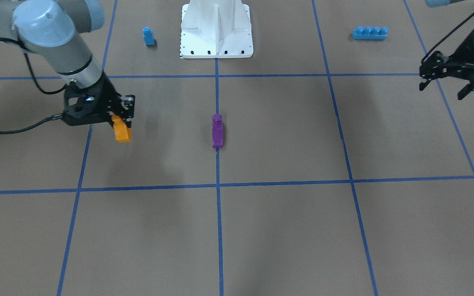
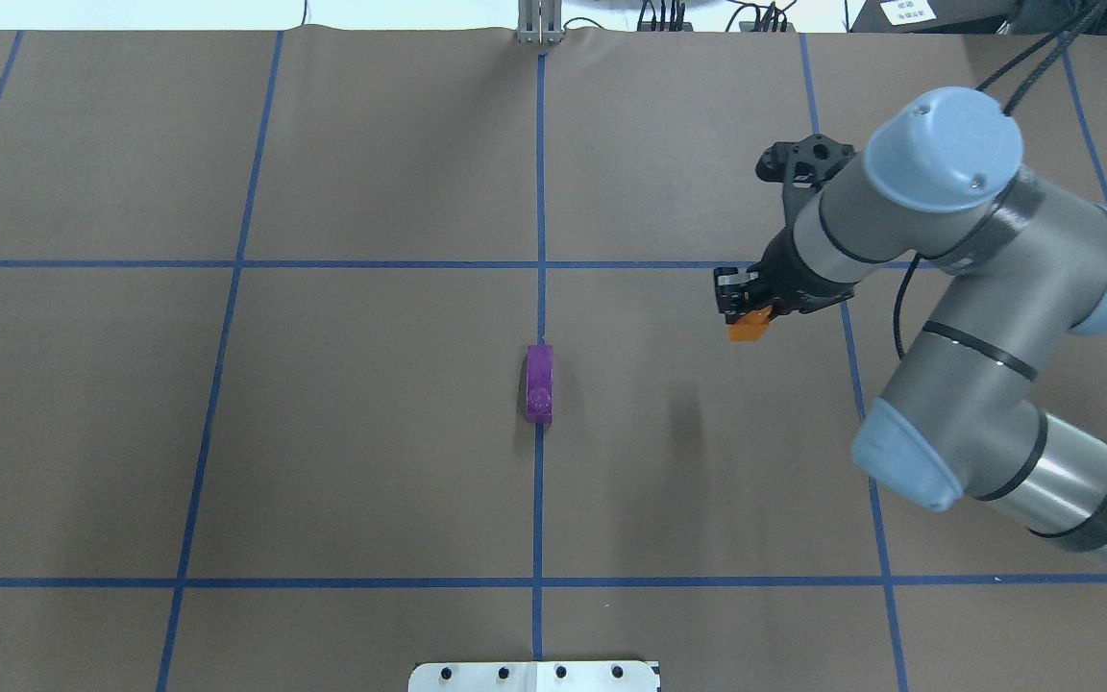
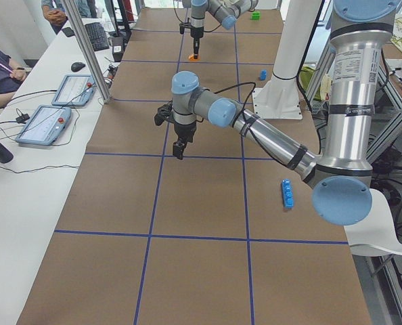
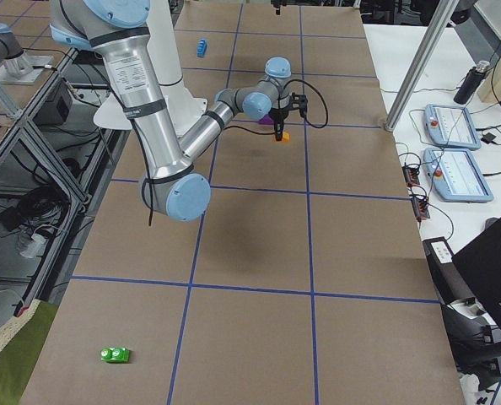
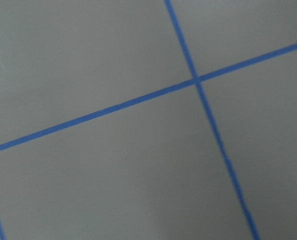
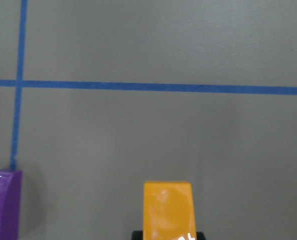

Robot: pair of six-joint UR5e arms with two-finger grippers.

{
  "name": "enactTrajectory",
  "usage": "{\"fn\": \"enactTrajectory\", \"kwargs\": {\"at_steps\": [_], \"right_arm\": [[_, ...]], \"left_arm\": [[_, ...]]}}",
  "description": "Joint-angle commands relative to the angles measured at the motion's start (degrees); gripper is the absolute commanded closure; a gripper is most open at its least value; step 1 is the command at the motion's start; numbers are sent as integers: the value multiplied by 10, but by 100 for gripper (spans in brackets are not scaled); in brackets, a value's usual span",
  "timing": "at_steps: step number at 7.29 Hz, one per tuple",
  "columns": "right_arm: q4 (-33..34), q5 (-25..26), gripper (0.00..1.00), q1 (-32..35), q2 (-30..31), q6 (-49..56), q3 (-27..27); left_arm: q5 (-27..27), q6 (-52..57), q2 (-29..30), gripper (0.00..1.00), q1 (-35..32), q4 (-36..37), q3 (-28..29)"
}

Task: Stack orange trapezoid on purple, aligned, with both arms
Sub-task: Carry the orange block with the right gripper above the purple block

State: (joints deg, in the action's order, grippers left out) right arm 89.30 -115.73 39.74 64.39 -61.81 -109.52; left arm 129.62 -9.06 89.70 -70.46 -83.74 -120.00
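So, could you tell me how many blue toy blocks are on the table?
2. A small single-stud block stands beside the white pedestal, on the robot's right; a long four-stud brick lies on its left. I see no others, though some may be hidden.

Right arm (image 2: 976, 317): grey tubular links, light-blue joint caps, dark bands, silver wrist collar. Left arm (image 3: 255, 125): same finish. Right gripper (image 1: 119, 119) and left gripper (image 1: 442, 91): black, open-framed. Black cable (image 1: 10, 132) at the right wrist. Base pedestal (image 1: 216, 28): white, ribbed, dark bolt heads along its flange
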Motion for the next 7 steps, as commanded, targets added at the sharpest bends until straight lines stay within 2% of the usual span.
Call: {"fn": "enactTrajectory", "kwargs": {"at_steps": [1, 3, 5, 7], "right_arm": [[50, 54, 100, -75, -92, -103, 20], [52, 69, 100, -111, -149, -111, 74], [52, 89, 100, -131, -171, -111, 107], [52, 89, 100, -131, -233, -116, 191]], "left_arm": [[10, 29, -13, 0, -20, -1, 12], [10, 26, -13, 0, -20, -1, 13], [10, 26, -13, 0, -20, -1, 16], [10, 26, -13, 0, -20, -2, 16]]}}
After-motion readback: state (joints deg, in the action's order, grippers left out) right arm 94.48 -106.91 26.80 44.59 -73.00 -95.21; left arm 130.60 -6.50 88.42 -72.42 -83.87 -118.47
